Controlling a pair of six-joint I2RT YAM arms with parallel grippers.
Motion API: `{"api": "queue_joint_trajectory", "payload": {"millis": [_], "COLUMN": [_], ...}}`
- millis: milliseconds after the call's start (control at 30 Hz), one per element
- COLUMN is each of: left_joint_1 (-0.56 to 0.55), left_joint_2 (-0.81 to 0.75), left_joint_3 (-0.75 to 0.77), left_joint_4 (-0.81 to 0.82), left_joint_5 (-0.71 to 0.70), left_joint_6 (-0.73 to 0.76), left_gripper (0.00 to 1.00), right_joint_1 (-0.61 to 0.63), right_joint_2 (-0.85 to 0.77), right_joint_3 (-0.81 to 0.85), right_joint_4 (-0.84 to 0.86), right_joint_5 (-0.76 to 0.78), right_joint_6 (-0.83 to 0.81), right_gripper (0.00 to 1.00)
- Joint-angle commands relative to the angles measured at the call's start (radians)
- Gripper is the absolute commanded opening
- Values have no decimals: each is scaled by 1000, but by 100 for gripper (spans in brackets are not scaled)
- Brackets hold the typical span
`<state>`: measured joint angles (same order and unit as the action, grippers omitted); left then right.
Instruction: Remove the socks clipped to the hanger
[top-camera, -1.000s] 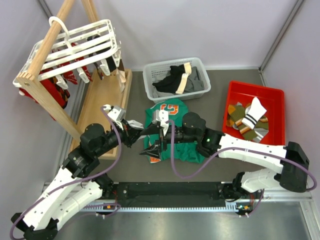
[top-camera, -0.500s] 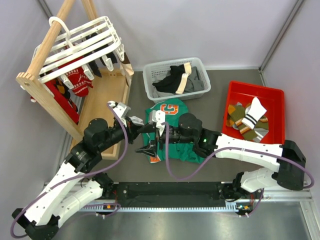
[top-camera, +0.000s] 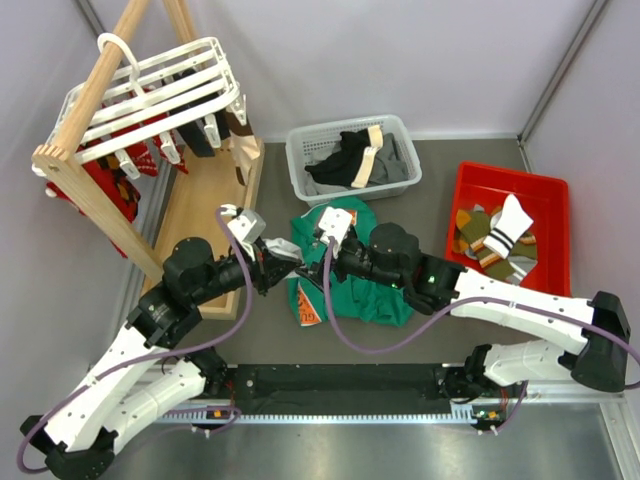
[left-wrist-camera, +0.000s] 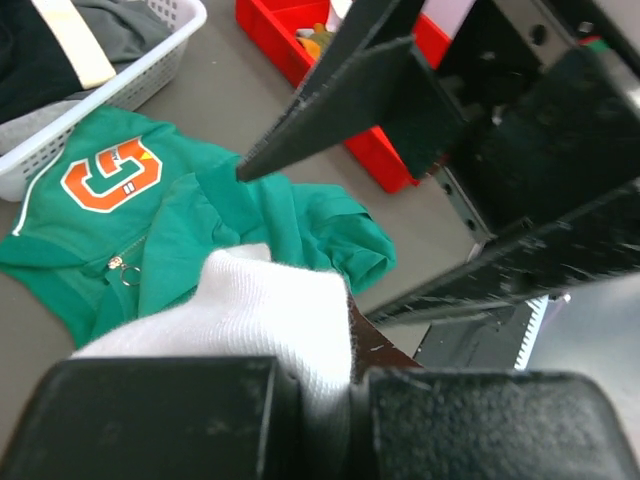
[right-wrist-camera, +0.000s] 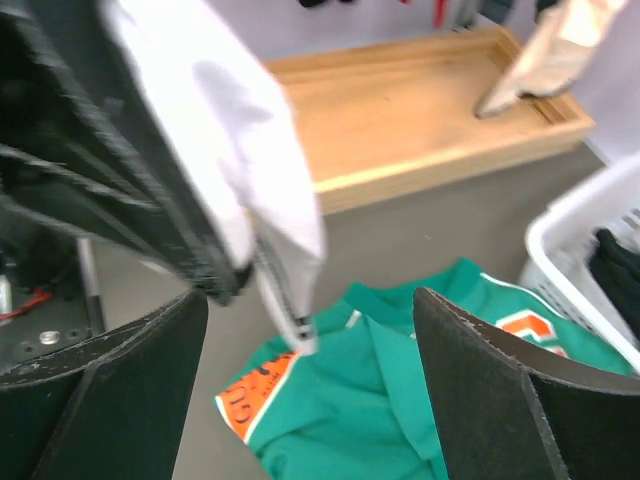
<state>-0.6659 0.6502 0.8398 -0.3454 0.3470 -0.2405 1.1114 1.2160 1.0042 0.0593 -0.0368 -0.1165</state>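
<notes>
Grey table (top-camera: 440, 320) lies under my two arms, with pale walls all around it. My left gripper (top-camera: 278, 253) is squeezed tight on a white sock (left-wrist-camera: 250, 310). In my left wrist view the sock bulges out from between my black fingers (left-wrist-camera: 165, 415). My right gripper (top-camera: 322, 262) is just beside it, and its two fingers (right-wrist-camera: 95, 395) stand wide apart. In my right wrist view the white sock hangs down between those fingers, and I cannot tell if they touch it.

Under both grippers lies a green shirt (top-camera: 365, 295) with an orange print, spread flat on the table. Behind it stands a white basket (top-camera: 400, 130) with black, cream and grey clothes in it. A red bin (top-camera: 470, 185) sits on the right side. It has socks in it: a white sock with dark bands (top-camera: 503, 228) and striped socks (top-camera: 472, 232) in green, brown and orange.

The hanger (top-camera: 150, 95) is far back on the left. It is a white frame with slats, and it hangs on a wooden rack (top-camera: 95, 205). Red socks (top-camera: 105, 185) and dark socks (top-camera: 195, 140) dangle from its clips. A pale sock (top-camera: 243, 150) hangs at its right end, over the rack's wooden base (top-camera: 200, 215).
</notes>
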Motion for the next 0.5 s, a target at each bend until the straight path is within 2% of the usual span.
{"api": "queue_joint_trajectory", "payload": {"millis": [0,133,233,467], "left_joint_1": [-3,-3,-3,-3], "left_joint_2": [-9,-9,-6,2], "left_joint_3": [56,73,82,94], "left_joint_4": [43,37,36,39], "left_joint_5": [69,96,124,184], "left_joint_6": [10,17,20,9], "left_gripper": [0,0,0,0], "right_joint_1": [-21,-44,-65,-91], "right_joint_2": [5,22,42,92], "right_joint_3": [53,43,42,17], "right_joint_4": [2,62,105,237], "right_joint_5": [78,66,-7,-127], "right_joint_6": [-37,-28,-32,-52], "right_gripper": [83,86,92,92]}}
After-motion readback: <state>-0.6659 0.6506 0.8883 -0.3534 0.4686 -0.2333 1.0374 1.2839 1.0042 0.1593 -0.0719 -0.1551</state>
